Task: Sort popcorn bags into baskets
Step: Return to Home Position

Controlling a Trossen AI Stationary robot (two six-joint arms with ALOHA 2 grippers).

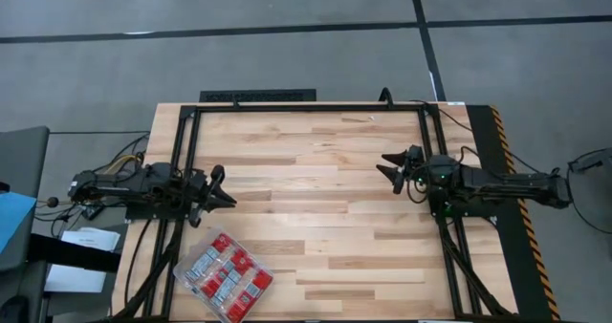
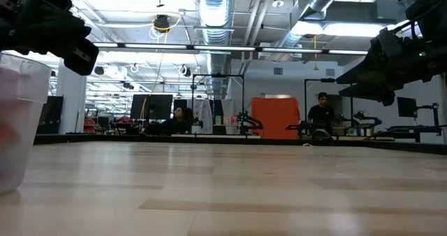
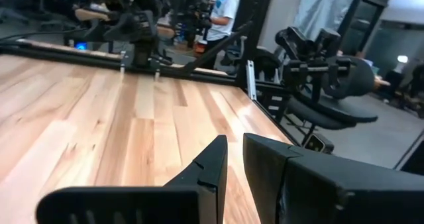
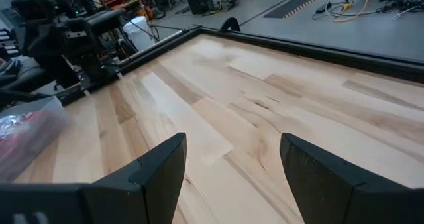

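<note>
The basket [image 1: 251, 262], a shallow clear tray, lies on the wooden table near its front left. Several red-and-white popcorn bags [image 1: 224, 277] lie flat inside it. Its clear wall [image 2: 15, 117] is close up in the low view, and it also shows in the right wrist view [image 4: 30, 128]. My left gripper [image 1: 226, 191] hovers at the table's left edge, just beyond the tray. Its fingers [image 3: 212, 168] stand open by a narrow slit with nothing between them. My right gripper [image 1: 388, 166] hangs partly open over the table's right part [image 4: 232, 164], far from the tray, and is empty.
Bare wood lies between the two grippers [image 1: 306, 180]. A black metal frame [image 1: 306, 107] runs along the table's far edge and down both sides. A yellow-and-black striped strip [image 1: 521, 218] marks the right edge. People sit at desks [image 2: 321, 114] in the room behind.
</note>
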